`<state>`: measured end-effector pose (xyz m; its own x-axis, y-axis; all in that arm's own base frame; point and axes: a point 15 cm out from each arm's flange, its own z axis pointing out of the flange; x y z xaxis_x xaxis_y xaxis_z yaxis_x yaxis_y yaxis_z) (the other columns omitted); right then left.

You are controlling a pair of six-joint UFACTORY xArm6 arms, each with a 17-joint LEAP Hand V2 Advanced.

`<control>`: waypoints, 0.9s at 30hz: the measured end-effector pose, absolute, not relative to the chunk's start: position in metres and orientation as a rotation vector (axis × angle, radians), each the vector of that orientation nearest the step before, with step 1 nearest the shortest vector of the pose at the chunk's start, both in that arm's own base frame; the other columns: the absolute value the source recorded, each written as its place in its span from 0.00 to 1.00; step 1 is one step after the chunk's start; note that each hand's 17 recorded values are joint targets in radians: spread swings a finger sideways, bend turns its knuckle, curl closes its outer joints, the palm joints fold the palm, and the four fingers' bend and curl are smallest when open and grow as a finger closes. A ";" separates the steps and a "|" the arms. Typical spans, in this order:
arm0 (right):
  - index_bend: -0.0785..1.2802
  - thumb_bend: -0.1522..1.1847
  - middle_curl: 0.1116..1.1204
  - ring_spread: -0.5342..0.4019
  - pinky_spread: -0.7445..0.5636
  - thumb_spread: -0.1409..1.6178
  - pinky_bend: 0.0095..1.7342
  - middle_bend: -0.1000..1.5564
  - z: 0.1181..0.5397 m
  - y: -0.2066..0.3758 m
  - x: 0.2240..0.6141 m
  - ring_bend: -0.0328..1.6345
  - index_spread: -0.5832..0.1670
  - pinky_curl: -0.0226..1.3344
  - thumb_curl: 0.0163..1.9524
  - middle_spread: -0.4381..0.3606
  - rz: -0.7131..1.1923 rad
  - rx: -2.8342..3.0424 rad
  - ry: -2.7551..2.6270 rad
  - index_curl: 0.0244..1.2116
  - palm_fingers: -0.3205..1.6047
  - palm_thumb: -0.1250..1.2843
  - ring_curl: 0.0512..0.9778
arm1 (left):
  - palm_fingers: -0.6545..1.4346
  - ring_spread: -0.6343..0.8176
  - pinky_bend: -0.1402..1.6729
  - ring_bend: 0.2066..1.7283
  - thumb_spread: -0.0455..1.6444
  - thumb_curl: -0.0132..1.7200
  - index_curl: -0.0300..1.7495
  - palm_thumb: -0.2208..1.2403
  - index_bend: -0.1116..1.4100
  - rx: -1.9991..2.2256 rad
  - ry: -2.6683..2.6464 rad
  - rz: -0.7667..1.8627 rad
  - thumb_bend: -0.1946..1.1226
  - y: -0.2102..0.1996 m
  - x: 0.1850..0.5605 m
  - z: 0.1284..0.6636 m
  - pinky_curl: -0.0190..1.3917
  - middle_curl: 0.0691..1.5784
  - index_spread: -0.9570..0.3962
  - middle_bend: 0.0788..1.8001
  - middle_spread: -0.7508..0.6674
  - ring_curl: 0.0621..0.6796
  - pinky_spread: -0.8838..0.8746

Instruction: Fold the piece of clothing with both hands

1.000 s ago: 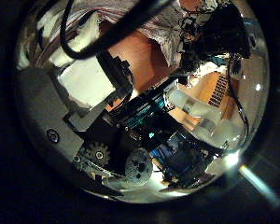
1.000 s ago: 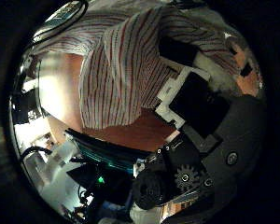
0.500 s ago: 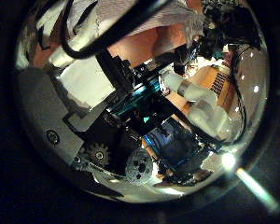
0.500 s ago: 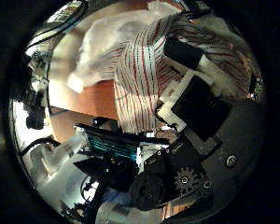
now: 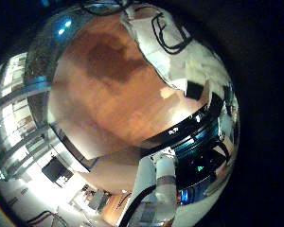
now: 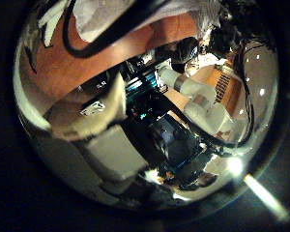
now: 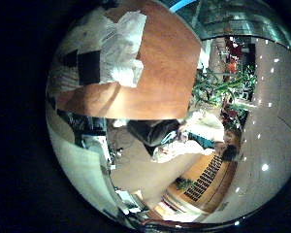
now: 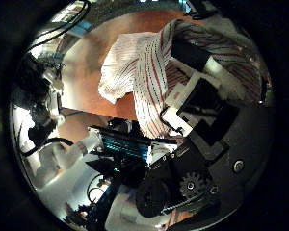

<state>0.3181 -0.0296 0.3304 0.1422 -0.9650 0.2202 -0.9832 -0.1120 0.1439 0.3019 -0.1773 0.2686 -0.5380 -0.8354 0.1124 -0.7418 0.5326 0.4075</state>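
**Right hand has lifted the striped garment clear; left hand looks to have let go**

Over the last second your right palm view has changed most: the striped garment (image 8: 135, 67) that lay spread wide across the wooden bench (image 8: 87, 58) a second ago is now bunched into a hanging fold. It drapes from the right hand (image 8: 197, 82), whose fingers (image 8: 188, 58) curl round the cloth at the top of the bundle, so read that hand as clenched on the garment. Much more bare bench shows under it than before.

In the left thumb-side view the picture has shifted as a whole, so the camera has moved. The black and white finger parts that filled the near side half a second ago have given way to pale, blurred shapes, and you cannot tell from this whether the left hand's fingers are released or curled. A strip of pale cloth (image 6: 97, 19) lies at the rim beside the bench (image 6: 82, 58). The left little-finger view shows mostly bare bench (image 5: 114, 85).

The right little-finger view shows the garment (image 7: 116, 44) gathered near the bench edge (image 7: 170, 58).

Judging from this, the fold is under way but uneven: one hand carries the cloth, so check the left grasp before laying it over.
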 end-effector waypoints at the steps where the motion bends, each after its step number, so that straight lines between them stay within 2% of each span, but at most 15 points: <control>1: 0.85 0.11 0.73 0.32 0.42 0.69 0.73 0.83 0.329 -0.030 0.319 0.82 0.41 0.64 0.35 0.37 0.100 2.164 -1.901 0.70 0.72 0.77 0.77 | 0.58 0.11 0.49 0.56 0.69 0.24 0.79 0.41 0.25 1.313 -2.476 -0.425 0.13 -0.181 0.297 0.261 0.42 0.66 0.22 0.45 0.09 0.62 0.17; 4: 0.85 0.11 0.72 0.32 0.42 0.69 0.73 0.83 0.328 -0.032 0.320 0.82 0.41 0.65 0.36 0.37 0.096 2.159 -1.904 0.71 0.72 0.77 0.77 | 0.58 0.11 0.48 0.54 0.70 0.24 0.78 0.41 0.25 1.305 -2.491 -0.344 0.13 -0.198 0.280 0.241 0.42 0.66 0.23 0.46 0.10 0.62 0.18; 9: 0.85 0.10 0.72 0.32 0.42 0.69 0.72 0.83 0.328 -0.033 0.320 0.82 0.42 0.67 0.36 0.37 0.094 2.156 -1.904 0.71 0.72 0.77 0.78 | 0.49 0.17 0.48 0.50 0.69 0.23 0.73 0.41 0.20 1.346 -2.511 -0.297 0.13 -0.213 0.277 0.226 0.44 0.63 0.27 0.39 0.14 0.60 0.22; 15: 0.85 0.10 0.71 0.32 0.41 0.69 0.71 0.83 0.331 -0.033 0.326 0.82 0.41 0.69 0.37 0.37 0.096 2.152 -1.910 0.72 0.73 0.77 0.78 | 0.37 0.27 0.53 0.51 0.70 0.22 0.62 0.41 0.15 1.366 -2.528 -0.290 0.13 -0.219 0.275 0.210 0.46 0.55 0.38 0.20 0.27 0.60 0.28; 20: 0.84 0.10 0.71 0.32 0.41 0.69 0.70 0.83 0.331 -0.035 0.325 0.81 0.41 0.70 0.37 0.37 0.088 2.146 -1.913 0.72 0.73 0.77 0.79 | 0.35 0.35 0.50 0.49 0.69 0.22 0.53 0.41 0.17 1.371 -2.551 -0.311 0.13 -0.217 0.276 0.193 0.45 0.47 0.48 0.13 0.38 0.55 0.36; 27: 0.84 0.10 0.70 0.32 0.41 0.69 0.70 0.83 0.327 -0.035 0.323 0.81 0.41 0.71 0.37 0.37 0.076 2.139 -1.908 0.73 0.73 0.77 0.80 | 0.36 0.39 0.47 0.47 0.69 0.22 0.44 0.43 0.17 1.456 -2.597 -0.193 0.13 -0.211 0.304 0.175 0.43 0.41 0.57 0.11 0.48 0.50 0.42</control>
